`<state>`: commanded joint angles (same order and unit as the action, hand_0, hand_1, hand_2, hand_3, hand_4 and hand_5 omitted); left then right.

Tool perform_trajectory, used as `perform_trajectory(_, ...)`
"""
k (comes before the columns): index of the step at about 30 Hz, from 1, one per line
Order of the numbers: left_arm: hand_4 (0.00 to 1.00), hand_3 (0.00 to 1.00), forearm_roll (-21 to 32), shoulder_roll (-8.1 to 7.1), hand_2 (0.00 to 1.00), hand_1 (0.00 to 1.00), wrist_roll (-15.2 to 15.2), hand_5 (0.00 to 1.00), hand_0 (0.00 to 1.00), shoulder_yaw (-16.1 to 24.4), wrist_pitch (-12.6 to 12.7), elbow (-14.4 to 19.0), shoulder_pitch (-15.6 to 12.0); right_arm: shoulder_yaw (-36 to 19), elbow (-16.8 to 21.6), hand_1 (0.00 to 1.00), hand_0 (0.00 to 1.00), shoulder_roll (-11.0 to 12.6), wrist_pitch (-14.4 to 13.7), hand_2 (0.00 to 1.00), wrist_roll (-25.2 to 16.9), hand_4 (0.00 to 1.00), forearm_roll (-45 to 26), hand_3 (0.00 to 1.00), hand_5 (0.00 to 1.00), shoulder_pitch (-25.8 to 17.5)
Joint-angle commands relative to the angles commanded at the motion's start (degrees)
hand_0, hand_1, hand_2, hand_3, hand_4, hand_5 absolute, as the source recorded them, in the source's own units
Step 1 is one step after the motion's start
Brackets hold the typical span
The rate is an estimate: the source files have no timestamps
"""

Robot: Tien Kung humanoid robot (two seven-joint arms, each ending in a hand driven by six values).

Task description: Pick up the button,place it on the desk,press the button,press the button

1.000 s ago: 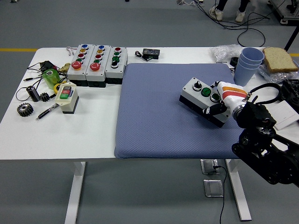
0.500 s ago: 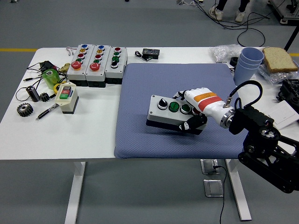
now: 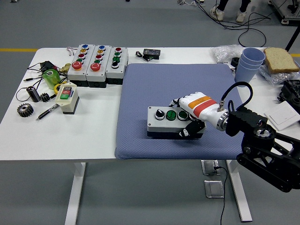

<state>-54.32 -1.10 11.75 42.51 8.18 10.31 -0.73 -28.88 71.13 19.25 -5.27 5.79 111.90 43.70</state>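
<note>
- A white table point(image 3: 101, 136) is standing on a grey floor, carrying a blue-grey padded mat point(image 3: 154, 84).
- A grey three-button control box point(image 3: 168, 121) is lying flat near the mat's front edge, its right end sitting inside the robot's white right hand point(image 3: 194, 115).
- The hand is curling around that end, thumb at the front face, black arm reaching in from the mat's right.
</note>
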Motion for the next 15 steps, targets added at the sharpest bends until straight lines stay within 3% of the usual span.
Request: perform_trajectory(15, 0.42, 0.678, 0.3, 0.02, 0.773, 0.725, -0.07, 0.741, 0.657, -0.37, -0.04, 0.0, 0.03, -0.15, -0.49, 0.002, 0.043, -0.12, -0.47, 0.288, -1.1, 0.752, 1.93, 0.496, 0.129, 0.09)
